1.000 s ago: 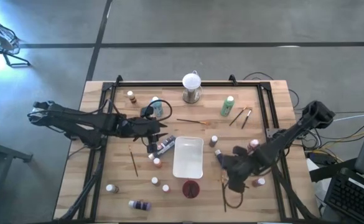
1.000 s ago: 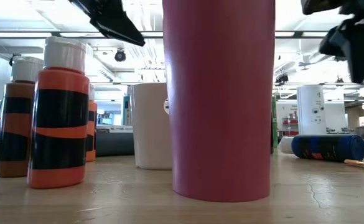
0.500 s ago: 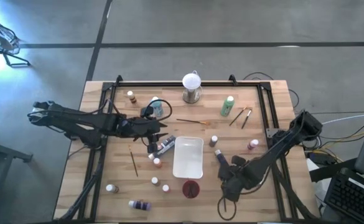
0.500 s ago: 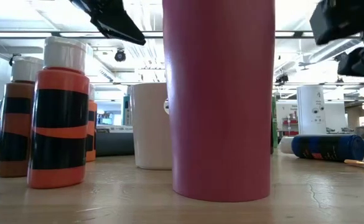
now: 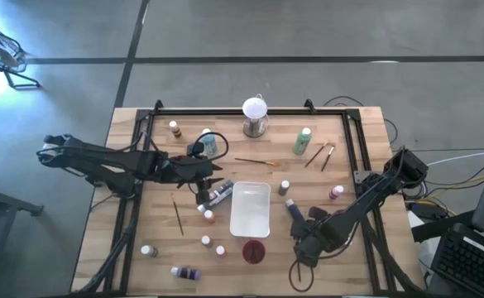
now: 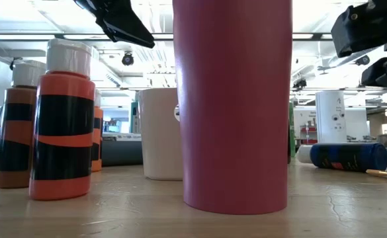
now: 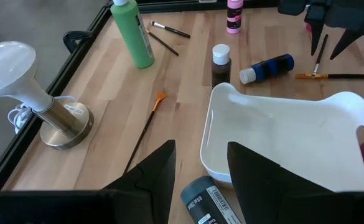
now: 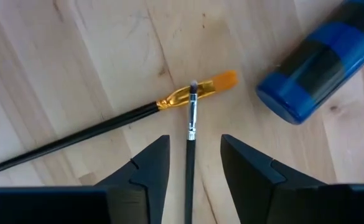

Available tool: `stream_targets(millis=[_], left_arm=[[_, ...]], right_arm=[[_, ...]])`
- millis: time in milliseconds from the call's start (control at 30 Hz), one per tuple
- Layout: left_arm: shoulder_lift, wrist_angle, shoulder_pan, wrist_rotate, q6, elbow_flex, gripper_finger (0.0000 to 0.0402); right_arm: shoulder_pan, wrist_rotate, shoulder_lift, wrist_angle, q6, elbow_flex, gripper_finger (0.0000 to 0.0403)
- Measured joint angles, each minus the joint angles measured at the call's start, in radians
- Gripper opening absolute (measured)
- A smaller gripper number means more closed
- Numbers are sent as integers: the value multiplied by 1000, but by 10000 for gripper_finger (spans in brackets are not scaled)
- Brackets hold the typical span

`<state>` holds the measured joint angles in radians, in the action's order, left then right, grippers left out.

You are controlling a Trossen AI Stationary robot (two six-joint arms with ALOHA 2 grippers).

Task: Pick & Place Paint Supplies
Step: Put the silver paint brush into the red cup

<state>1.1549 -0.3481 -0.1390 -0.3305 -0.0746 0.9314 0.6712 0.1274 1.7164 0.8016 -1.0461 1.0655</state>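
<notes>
A thin black brush (image 8: 191, 124) lies on the table, its silver-ferruled tip next to an orange-bristled brush (image 8: 107, 127) and close to a lying dark blue bottle (image 8: 318, 68). My right gripper (image 8: 194, 140) points down over the thin brush near the front right (image 5: 306, 247). It is open, one finger on each side of the handle, with gaps showing. My left gripper (image 7: 200, 146) hangs open in the air left of the white tray (image 7: 281, 99). A dark bottle (image 7: 201, 200) lies on the table under it.
A dark red cup (image 5: 255, 251) stands near the tray's near end. A white globe lamp (image 5: 255, 112), a green bottle (image 5: 302, 141) and two brushes (image 5: 320, 156) are at the far side. A pink bottle (image 5: 336, 193) stands right. Small bottles (image 6: 64, 125) are scattered front left.
My right gripper has come down toward the table beside the blue bottle, shifting slightly toward the near edge, and has then almost stopped. No paint supply has moved.
</notes>
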Motion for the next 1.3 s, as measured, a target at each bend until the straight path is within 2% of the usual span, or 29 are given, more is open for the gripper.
stream_targets(millis=[533,833,967,1200,1300], left_arm=[[0,0,0,0,0,0,151],[0,0,0,0,0,0,151],[0,0,0,0,-1,0,151],[0,0,0,0,-1,0,151],[0,0,0,0,-1,0,151]], right_arm=[[-2,-7,0,-168,-21,-117,116],[-2,-4,-2,-214,-29,-150,120],[-2,-1,-2,-212,-31,-152,95],[-2,0,-2,-204,-36,-156,20],[-2,-1,-8,-203,-40,-155,17]])
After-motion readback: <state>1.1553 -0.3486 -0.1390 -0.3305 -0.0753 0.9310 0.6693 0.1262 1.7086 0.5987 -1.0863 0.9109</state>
